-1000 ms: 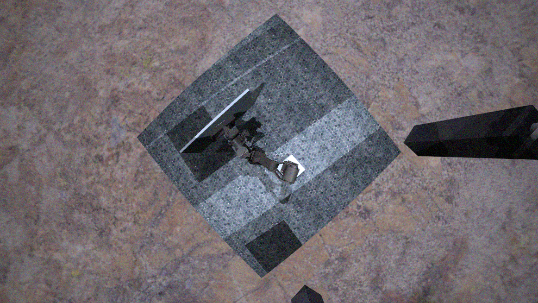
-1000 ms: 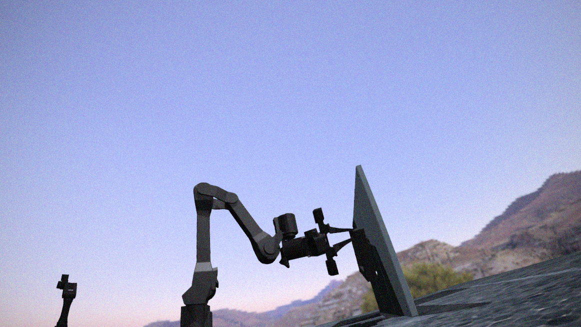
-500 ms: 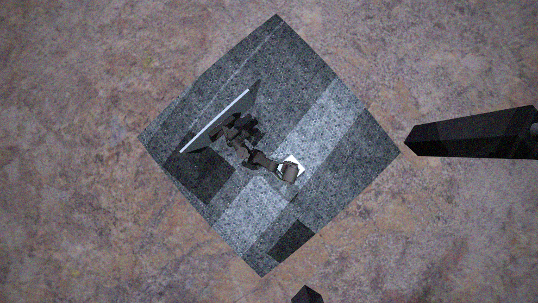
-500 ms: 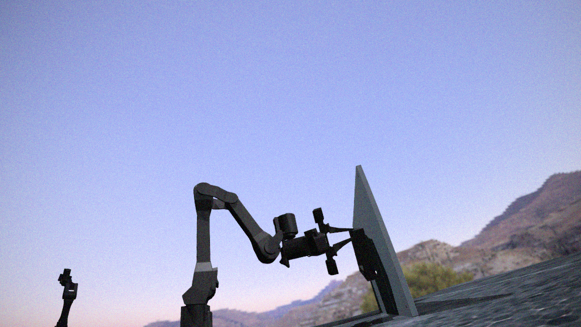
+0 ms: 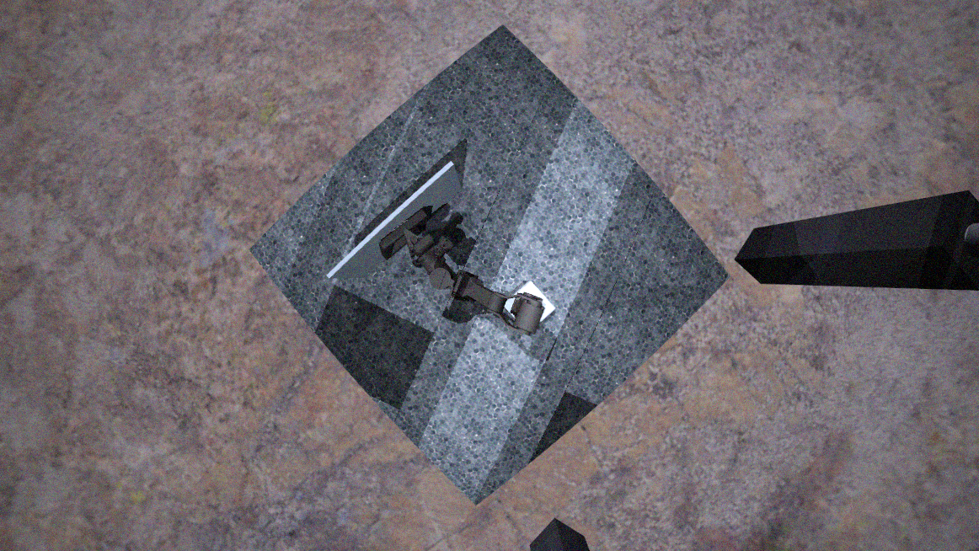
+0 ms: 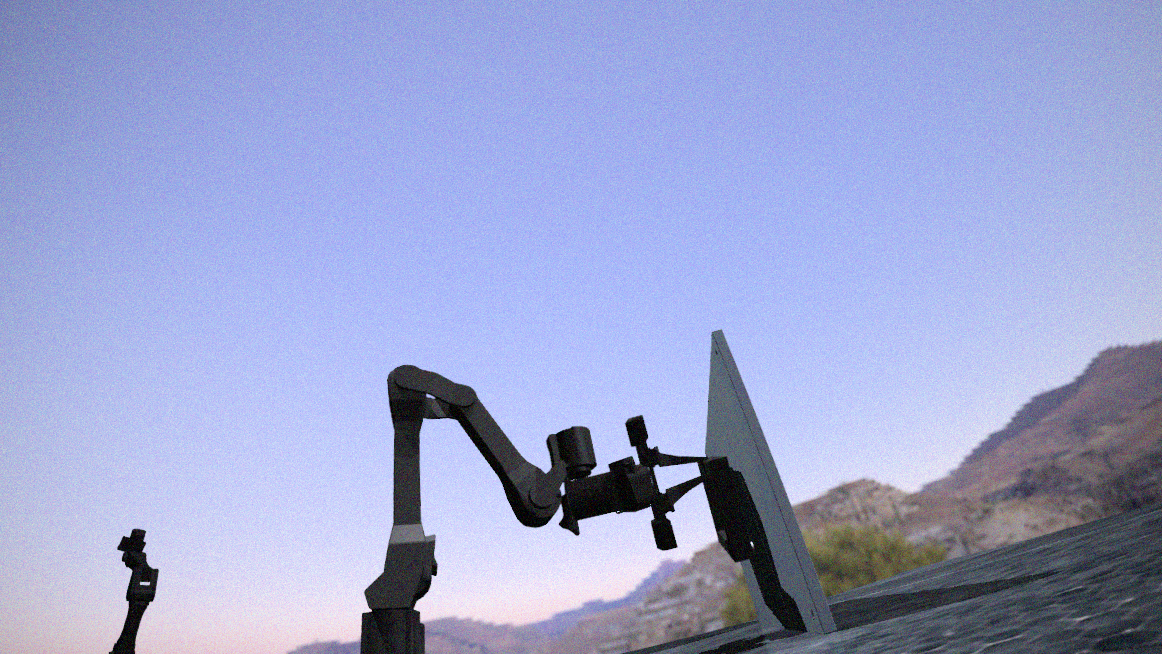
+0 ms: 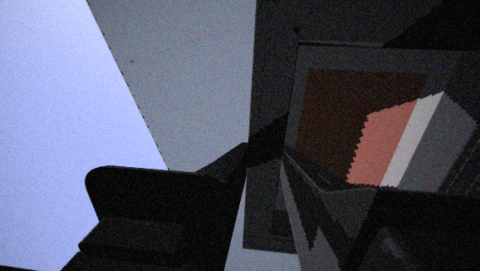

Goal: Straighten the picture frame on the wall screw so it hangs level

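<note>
The picture frame [image 5: 391,246] [image 6: 730,511] [image 7: 271,62] is dark, with a lighter inner border and a reddish-brown picture that is partly brightly lit. It is in front of the pale grey wall panel [image 5: 390,218] [image 6: 723,406] [image 7: 187,62]. My gripper [image 6: 702,469] [image 7: 263,150] is shut on the frame's near side bar, one finger on each side of it in the wrist view. The screw and the notched strip are hidden behind the frame. I cannot tell from these views how far the frame tilts or whether its weight rests on the screw.
The arm's base stands on a white plate [image 5: 548,309] on the dark speckled square floor [image 5: 582,178]. A large dark object [image 5: 856,239] is at the right in the top view, another [image 5: 558,537] at its bottom edge. A dark stand [image 6: 138,580] is far left in the exterior view.
</note>
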Motion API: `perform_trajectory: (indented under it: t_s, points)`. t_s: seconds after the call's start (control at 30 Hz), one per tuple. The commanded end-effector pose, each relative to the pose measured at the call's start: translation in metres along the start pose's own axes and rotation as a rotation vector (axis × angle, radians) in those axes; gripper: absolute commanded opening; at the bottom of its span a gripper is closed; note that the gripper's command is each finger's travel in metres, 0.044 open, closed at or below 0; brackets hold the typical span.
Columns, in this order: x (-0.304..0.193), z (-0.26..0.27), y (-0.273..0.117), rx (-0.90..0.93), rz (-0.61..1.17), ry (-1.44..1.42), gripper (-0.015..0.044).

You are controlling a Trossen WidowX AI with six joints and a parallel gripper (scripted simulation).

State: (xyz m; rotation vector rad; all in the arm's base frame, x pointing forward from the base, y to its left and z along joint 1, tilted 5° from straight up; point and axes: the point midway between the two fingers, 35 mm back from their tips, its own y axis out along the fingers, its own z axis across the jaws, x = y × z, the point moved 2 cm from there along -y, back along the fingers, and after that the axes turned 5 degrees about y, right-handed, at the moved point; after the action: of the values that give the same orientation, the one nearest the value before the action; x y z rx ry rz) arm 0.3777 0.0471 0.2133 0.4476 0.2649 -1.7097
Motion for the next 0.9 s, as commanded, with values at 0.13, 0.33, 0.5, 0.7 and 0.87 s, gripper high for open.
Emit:
perform_trajectory:
  t_s: [0.13, 0.33, 0.5, 0.7, 0.87]
  points:
    - [-0.0011, 0.0033, 0.0009, 0.011, 0.001, 0.008, 0.0]
    - [-0.0007, 0.003, 0.0009, 0.011, 0.001, 0.008, 0.0]
    - [-0.0004, 0.0026, 0.0009, 0.011, 0.001, 0.008, 0.0]
    - [-0.0004, 0.0009, 0.001, 0.011, 0.001, 0.008, 0.0]
    - [-0.0004, -0.0008, 0.001, 0.011, 0.001, 0.008, 0.0]
